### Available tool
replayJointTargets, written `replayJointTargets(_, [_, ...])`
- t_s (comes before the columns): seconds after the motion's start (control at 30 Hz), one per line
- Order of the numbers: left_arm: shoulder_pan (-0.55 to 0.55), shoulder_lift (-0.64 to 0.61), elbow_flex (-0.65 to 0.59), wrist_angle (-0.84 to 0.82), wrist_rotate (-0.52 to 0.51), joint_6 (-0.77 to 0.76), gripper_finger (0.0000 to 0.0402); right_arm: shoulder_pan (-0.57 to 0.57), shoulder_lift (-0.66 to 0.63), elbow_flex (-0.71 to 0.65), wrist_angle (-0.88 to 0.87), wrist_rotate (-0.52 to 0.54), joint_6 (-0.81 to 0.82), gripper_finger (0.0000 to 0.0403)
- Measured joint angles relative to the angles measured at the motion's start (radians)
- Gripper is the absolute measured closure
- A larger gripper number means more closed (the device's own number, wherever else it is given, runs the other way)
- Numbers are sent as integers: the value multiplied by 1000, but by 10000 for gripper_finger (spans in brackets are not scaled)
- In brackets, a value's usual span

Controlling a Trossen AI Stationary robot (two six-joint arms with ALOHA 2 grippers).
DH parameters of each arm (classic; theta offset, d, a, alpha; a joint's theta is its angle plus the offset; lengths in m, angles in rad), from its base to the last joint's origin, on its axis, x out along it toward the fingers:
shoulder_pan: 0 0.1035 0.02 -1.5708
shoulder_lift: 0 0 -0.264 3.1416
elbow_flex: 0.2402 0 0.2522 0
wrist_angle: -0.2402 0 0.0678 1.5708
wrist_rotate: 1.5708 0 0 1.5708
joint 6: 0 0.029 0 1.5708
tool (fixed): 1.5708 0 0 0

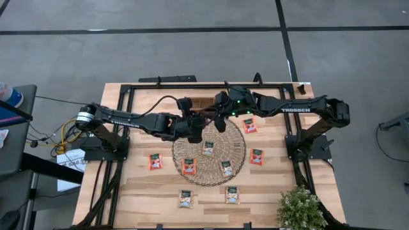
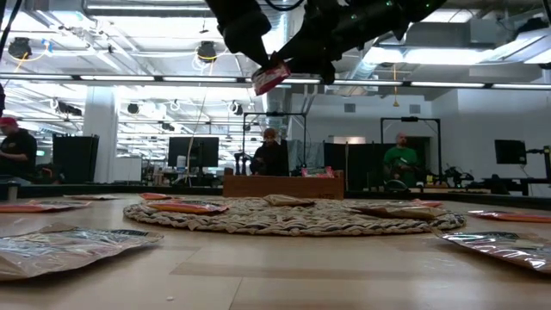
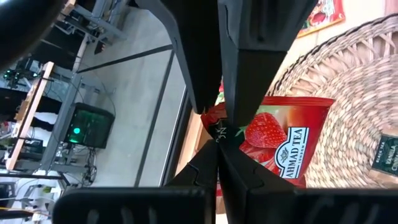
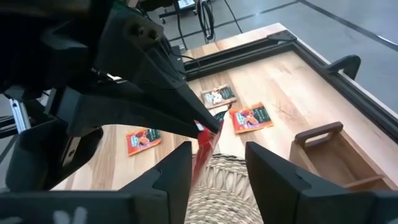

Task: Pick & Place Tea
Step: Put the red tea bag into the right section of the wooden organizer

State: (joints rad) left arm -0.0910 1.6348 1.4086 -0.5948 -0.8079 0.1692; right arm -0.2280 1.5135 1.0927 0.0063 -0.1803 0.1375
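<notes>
The left gripper [image 3: 219,146] pinches a red sachet [image 3: 273,146] in the air above the mat's [image 1: 236,156] far edge, the open right gripper [image 4: 217,165] straddling it, which should close squarely before left lets go.

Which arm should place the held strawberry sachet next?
Right. The left gripper is shut on the red strawberry sachet, held above the woven mat. The right gripper is open beside it, fingers either side of the sachet but not yet closed on it.

Red strawberry tea sachet [image 3: 280,146] held aloft, others flat
</notes>
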Motion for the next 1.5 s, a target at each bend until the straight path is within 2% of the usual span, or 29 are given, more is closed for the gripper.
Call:
replayJointTargets(0.33, [0, 0, 0, 19, 0, 0, 401, -3, -1, -1, 0, -3, 1, 314])
replayJointTargets(0.63, [0, 0, 0, 22, 0, 0, 401, -3, -1, -1, -2, -3, -9, 395])
replayJointTargets(1.1, [0, 0, 0, 40, -29, 38, 397, -1, -1, -2, -2, 31, -15, 402])
replayJointTargets(1.27, [0, -1, 0, 45, -35, 47, 364, -1, -1, -2, -3, 31, -14, 403])
replayJointTargets(1.5, [0, -1, 0, 48, -101, 47, 278, -2, -1, -2, -2, 34, -14, 403])
